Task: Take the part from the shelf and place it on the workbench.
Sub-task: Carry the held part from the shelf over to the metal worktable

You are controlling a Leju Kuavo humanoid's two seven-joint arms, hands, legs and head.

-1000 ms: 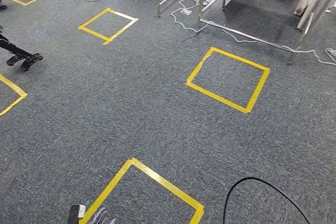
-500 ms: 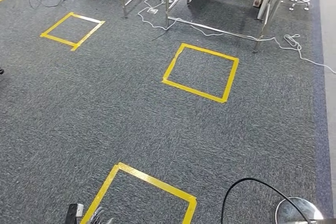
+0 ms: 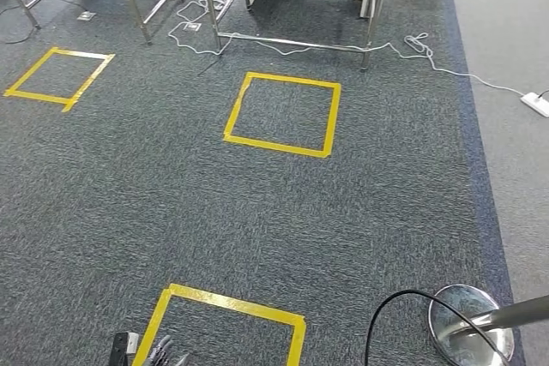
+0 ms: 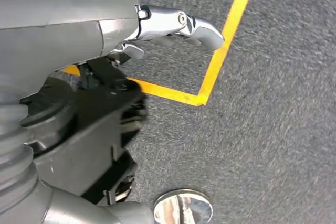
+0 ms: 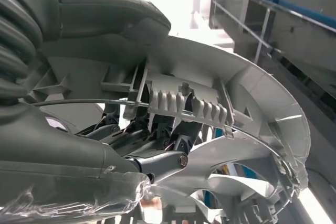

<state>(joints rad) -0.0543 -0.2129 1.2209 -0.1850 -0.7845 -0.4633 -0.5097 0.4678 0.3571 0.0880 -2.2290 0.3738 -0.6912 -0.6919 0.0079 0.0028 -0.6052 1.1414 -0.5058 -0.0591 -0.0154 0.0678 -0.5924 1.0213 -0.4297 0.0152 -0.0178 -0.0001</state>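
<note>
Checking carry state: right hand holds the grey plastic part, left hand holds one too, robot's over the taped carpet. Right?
Not quite. The left hand holds nothing, as the left wrist view shows. The right hand does grip the grey plastic part, and the carpet carries yellow tape squares.

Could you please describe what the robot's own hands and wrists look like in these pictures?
The left hand has a grey ribbed wrist cover, a smooth grey shell, and shiny jointed metal fingers. The right hand shows the same grey ribbed cover and shell, dark linkages with a bolt, and clear plastic wrap.
</note>
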